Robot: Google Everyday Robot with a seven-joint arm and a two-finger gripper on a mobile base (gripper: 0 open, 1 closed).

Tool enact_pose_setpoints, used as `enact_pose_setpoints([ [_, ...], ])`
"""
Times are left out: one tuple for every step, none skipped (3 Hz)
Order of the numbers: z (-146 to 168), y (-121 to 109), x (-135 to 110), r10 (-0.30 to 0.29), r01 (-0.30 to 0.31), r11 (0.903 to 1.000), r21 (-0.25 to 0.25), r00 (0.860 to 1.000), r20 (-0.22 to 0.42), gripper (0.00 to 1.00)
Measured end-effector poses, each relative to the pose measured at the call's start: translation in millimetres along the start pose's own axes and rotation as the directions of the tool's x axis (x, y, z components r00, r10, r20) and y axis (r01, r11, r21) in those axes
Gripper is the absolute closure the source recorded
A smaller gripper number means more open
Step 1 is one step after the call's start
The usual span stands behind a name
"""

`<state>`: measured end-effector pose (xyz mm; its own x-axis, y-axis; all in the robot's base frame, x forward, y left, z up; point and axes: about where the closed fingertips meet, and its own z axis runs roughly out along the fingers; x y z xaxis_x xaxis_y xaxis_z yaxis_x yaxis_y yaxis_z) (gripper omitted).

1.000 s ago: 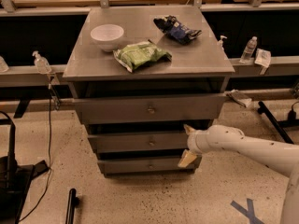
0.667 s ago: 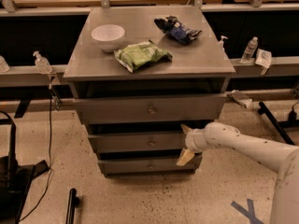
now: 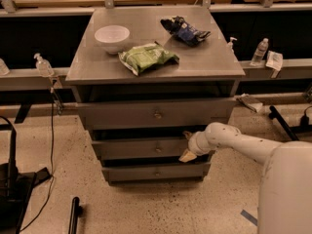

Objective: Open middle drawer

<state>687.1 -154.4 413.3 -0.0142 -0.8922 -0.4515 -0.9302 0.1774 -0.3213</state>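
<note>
The grey cabinet (image 3: pixel 146 82) is a boxy metal unit with a flat, matte top and three plain drawer fronts stacked below. The middle drawer (image 3: pixel 136 149) is the second of them: a wide, shallow grey slab with one small round knob (image 3: pixel 158 149) at its centre. It sits under the broader top drawer (image 3: pixel 122 115) and above the bottom drawer (image 3: pixel 146 172), with a dark band of shadow on each side of it.

The gripper (image 3: pixel 187 145) is at the right end of the middle drawer's front, well to the right of the knob. It is spread. One dark finger (image 3: pixel 186 133) stands at the front's upper edge, and a pale tan, wedge-shaped finger (image 3: pixel 187 155) at its lower edge. Whether either one presses on the metal cannot be told. The arm (image 3: pixel 243 143) behind it is smooth, rounded white plastic, and it comes in from the lower right.

On the cabinet top there is a round white bowl (image 3: pixel 112 35) at the left. A crinkled green bag (image 3: pixel 147 57) lies near the front, and a crumpled dark blue bag (image 3: pixel 185 30) near the back right.

The floor (image 3: pixel 161 204) is pale and speckled. A clear pump bottle (image 3: pixel 43 65) stands on the rail to the left, and a clear water bottle (image 3: pixel 260 51) on the rail to the right.
</note>
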Motion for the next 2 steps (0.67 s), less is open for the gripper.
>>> enact_pose_setpoints([
  [2.5,0.7,2.5,0.009,-0.009,0.9999,-0.010,1.000,-0.005,0.62],
  [-0.9,-0.6,0.6,0.009,-0.009,0.9999,-0.010,1.000,-0.005,0.55],
])
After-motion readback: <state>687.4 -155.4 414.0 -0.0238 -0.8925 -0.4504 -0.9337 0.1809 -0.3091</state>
